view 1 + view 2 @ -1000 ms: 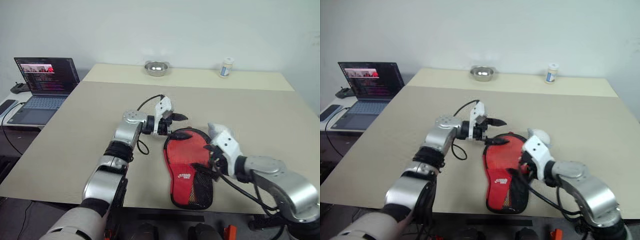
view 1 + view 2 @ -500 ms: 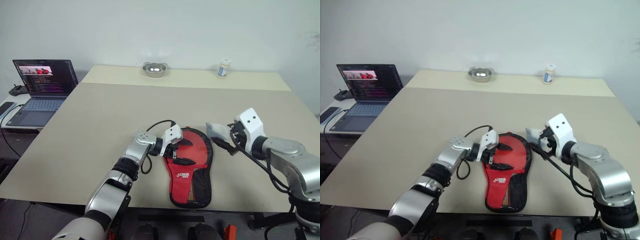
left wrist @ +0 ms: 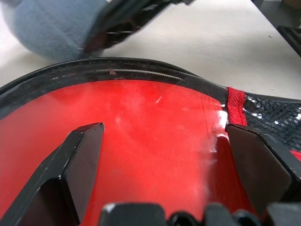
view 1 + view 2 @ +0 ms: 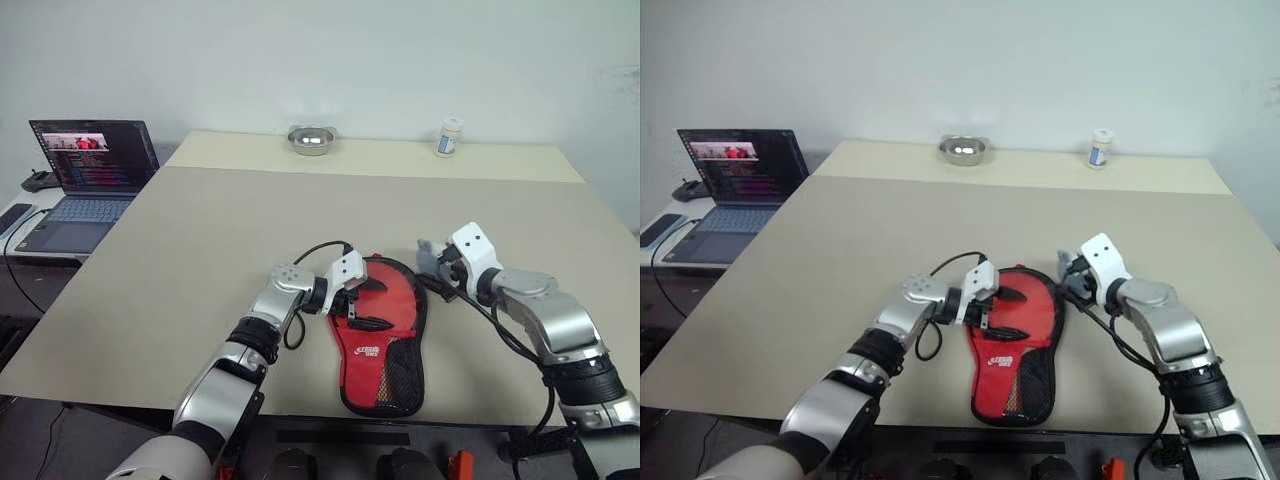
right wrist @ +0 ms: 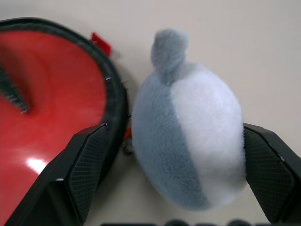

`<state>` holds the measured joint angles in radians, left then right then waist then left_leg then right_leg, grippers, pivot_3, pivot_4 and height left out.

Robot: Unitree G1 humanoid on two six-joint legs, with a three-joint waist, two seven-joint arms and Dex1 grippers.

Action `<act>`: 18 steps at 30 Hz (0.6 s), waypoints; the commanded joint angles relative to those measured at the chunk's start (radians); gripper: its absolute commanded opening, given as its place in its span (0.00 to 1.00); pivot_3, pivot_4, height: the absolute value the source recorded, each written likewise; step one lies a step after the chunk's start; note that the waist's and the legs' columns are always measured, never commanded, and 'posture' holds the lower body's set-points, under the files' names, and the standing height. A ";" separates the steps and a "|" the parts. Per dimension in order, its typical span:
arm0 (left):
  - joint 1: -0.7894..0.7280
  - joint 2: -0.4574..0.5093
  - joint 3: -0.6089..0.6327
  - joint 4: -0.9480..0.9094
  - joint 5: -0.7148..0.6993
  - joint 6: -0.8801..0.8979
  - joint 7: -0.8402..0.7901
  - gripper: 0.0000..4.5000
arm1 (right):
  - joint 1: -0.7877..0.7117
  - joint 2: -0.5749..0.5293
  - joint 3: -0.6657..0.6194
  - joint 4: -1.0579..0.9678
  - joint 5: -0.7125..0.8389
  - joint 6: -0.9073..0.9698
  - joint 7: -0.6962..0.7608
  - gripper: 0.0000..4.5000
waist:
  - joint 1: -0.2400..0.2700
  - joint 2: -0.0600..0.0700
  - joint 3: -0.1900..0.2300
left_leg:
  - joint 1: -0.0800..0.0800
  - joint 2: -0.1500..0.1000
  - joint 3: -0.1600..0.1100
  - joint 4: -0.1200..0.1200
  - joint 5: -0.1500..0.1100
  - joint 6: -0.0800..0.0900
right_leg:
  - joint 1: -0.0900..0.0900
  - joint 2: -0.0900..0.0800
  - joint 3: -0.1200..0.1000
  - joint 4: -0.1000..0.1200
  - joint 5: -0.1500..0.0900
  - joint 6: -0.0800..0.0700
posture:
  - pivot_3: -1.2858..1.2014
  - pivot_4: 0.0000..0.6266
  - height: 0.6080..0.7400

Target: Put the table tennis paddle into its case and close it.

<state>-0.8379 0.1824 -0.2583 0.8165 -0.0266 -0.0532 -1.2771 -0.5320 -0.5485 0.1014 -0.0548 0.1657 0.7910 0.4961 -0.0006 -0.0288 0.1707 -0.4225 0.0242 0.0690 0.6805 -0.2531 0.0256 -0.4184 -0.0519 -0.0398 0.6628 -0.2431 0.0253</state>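
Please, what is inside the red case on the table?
Through the clear panel of the case a red surface shows, likely the paddle's face. The handle is covered by the red fabric and the black mesh pocket, so it cannot be seen.

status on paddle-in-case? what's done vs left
Done: the paddle looks to be inside the case, its red face showing through the clear panel.

In hand: left end effector is open over the round end of the case, holding nothing. Right end effector is open around a small grey-white plush toy beside the case rim.

Left: I cannot tell whether the zip is shut; closing probably remains.
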 commanded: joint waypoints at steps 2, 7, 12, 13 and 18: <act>0.043 -0.014 -0.031 0.054 0.023 0.008 -0.015 1.00 | -0.020 0.016 -0.028 0.000 -0.008 -0.015 -0.015 0.72 | 0.000 0.000 -0.001 | 0.001 0.000 0.000 0.000 0.000 0.000 | 0.001 0.000 0.000 0.000 0.000 0.000 | 0.52 0.24 1.00; 0.048 -0.028 -0.027 0.104 0.026 -0.008 -0.010 1.00 | -0.013 0.041 -0.070 -0.014 0.012 0.025 -0.040 0.31 | 0.000 0.002 -0.002 | 0.007 0.000 -0.001 -0.001 0.000 0.000 | 0.008 0.000 0.000 -0.001 0.000 0.000 | 0.52 0.24 1.00; 0.045 -0.046 -0.028 0.164 0.038 -0.024 0.003 1.00 | 0.003 0.052 -0.144 -0.039 0.027 0.083 -0.087 0.05 | 0.004 0.007 -0.011 | 0.007 0.000 -0.001 -0.001 0.000 0.000 | 0.009 -0.001 0.000 -0.002 0.000 0.000 | 0.52 0.24 1.00; 0.045 -0.051 -0.028 0.178 0.042 -0.025 0.009 1.00 | 0.024 0.036 -0.164 -0.065 0.031 0.102 -0.087 0.03 | 0.006 0.007 -0.013 | 0.008 0.000 -0.001 -0.001 0.000 0.000 | 0.009 -0.001 -0.001 -0.002 0.000 0.000 | 0.52 0.24 1.00; 0.041 -0.074 -0.019 0.215 0.039 -0.010 0.028 1.00 | 0.162 -0.053 -0.231 -0.231 0.071 0.198 -0.045 0.03 | 0.016 0.011 -0.017 | 0.008 -0.001 -0.003 -0.001 0.000 0.000 | 0.011 -0.002 -0.002 -0.005 0.000 0.000 | 0.52 0.24 1.00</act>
<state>-0.8522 0.1258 -0.2487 0.9444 -0.0277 -0.1001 -1.2544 -0.4056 -0.5597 -0.0843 -0.1894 0.2170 0.9520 0.4266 0.0157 -0.0176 0.1535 -0.4147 0.0229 0.0656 0.6798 -0.2535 0.0259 -0.4069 -0.0537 -0.0421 0.6579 -0.2434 0.0257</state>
